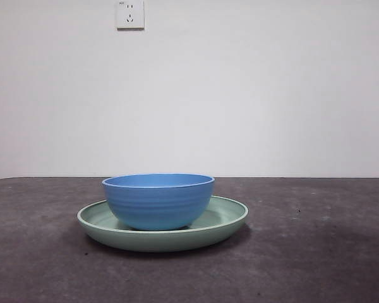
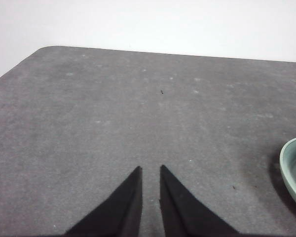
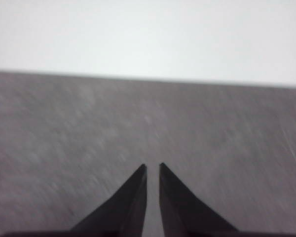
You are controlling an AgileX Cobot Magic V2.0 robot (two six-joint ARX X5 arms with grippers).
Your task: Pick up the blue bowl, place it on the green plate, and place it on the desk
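The blue bowl (image 1: 158, 201) stands upright inside the green plate (image 1: 227, 218), a little left of the plate's middle. The plate lies flat on the dark grey desk (image 1: 316, 252). Neither gripper shows in the front view. My left gripper (image 2: 150, 170) is shut and empty above bare desk; the plate's rim (image 2: 289, 165) shows at the edge of the left wrist view. My right gripper (image 3: 152, 167) is shut and empty above bare desk; its view is blurred and shows neither bowl nor plate.
A white wall with a power socket (image 1: 130, 14) stands behind the desk. The desk's rounded far corner (image 2: 44, 49) shows in the left wrist view.
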